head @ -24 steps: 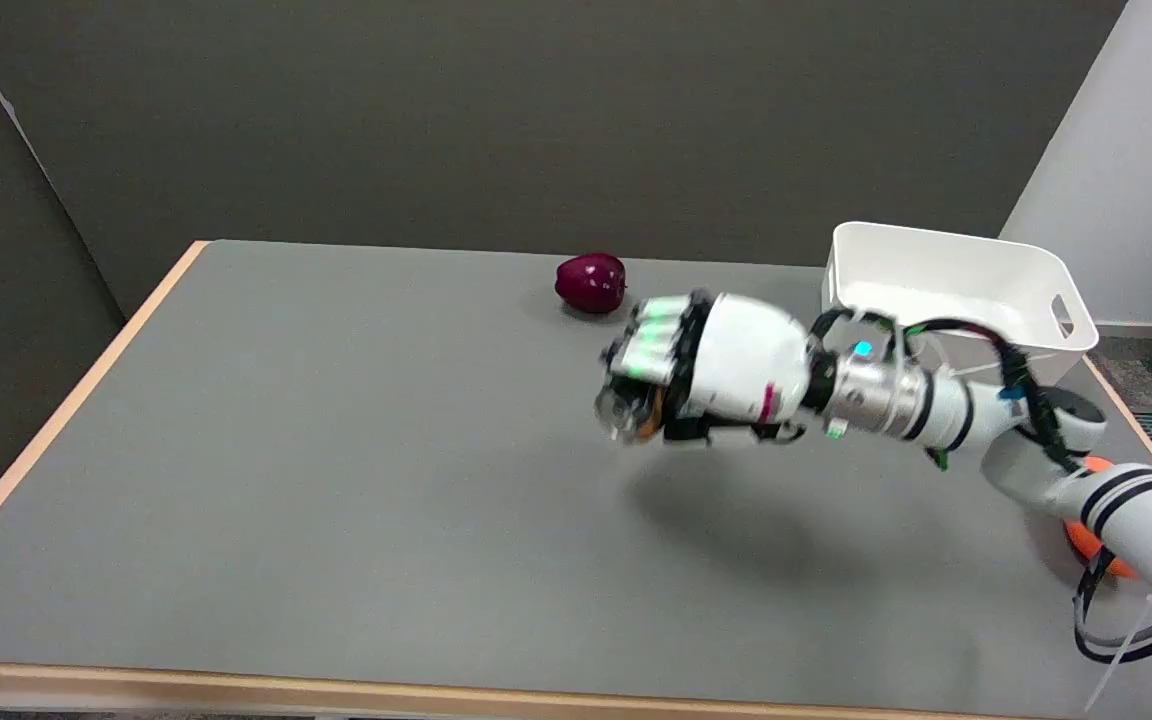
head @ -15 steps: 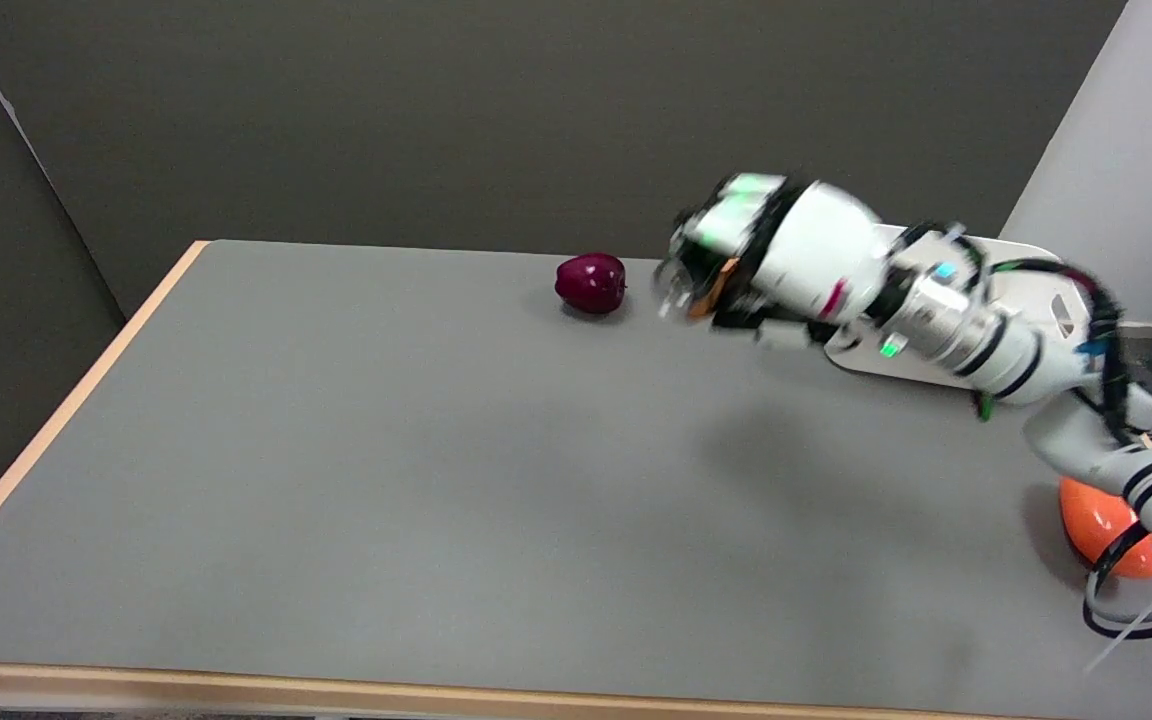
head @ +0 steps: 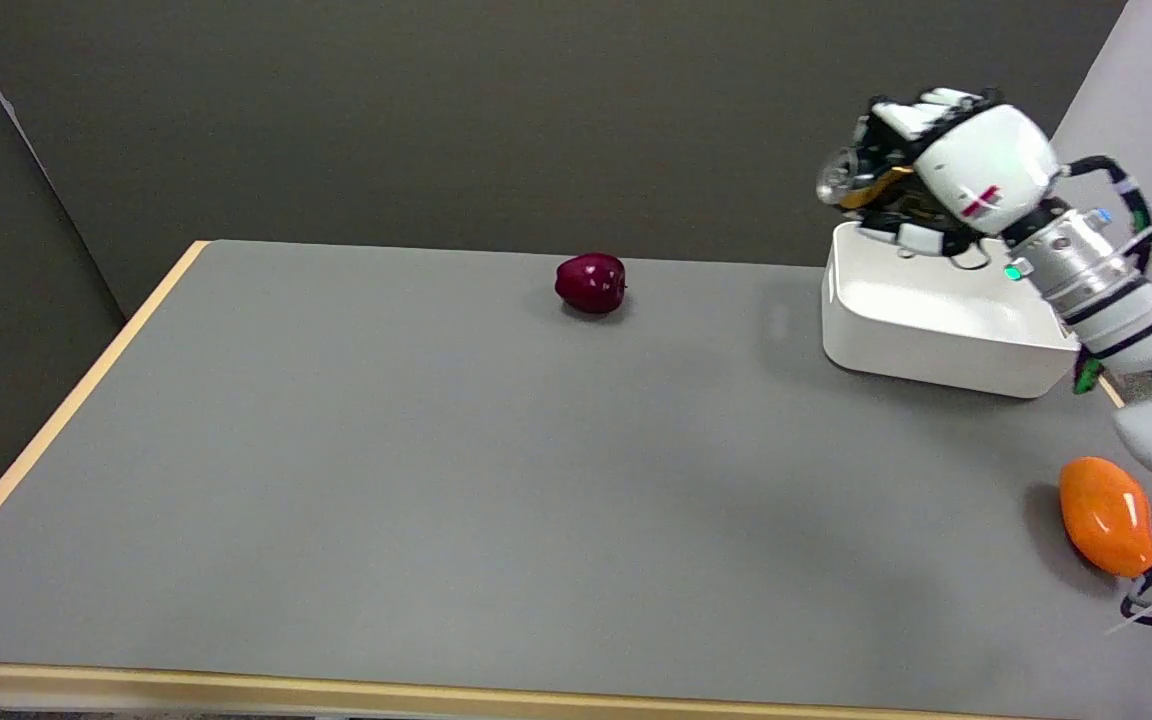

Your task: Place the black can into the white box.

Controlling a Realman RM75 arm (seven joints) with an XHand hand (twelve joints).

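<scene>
Matt counter, glossy fruit, smooth plastic and metal

The counter (head: pixel 386 480) filling most of the frame has a matt grey top with a pale wood-look edge band along its left and bottom sides. The white box (head: pixel 936 335) at upper right looks like smooth plastic with a soft sheen. The dark red apple (head: pixel 591 283) at upper centre and the orange fruit (head: pixel 1104 514) at lower right are glossy, with bright highlights. The right hand (head: pixel 946 180) has a smooth, shiny white shell; a bare metal wrist section sits behind it. The can (head: pixel 851 180) it grips shows a shiny metallic end.

Grey table (head: pixel 386 480) (wood-edged), dark wall (head: pixel 436 120)
</scene>
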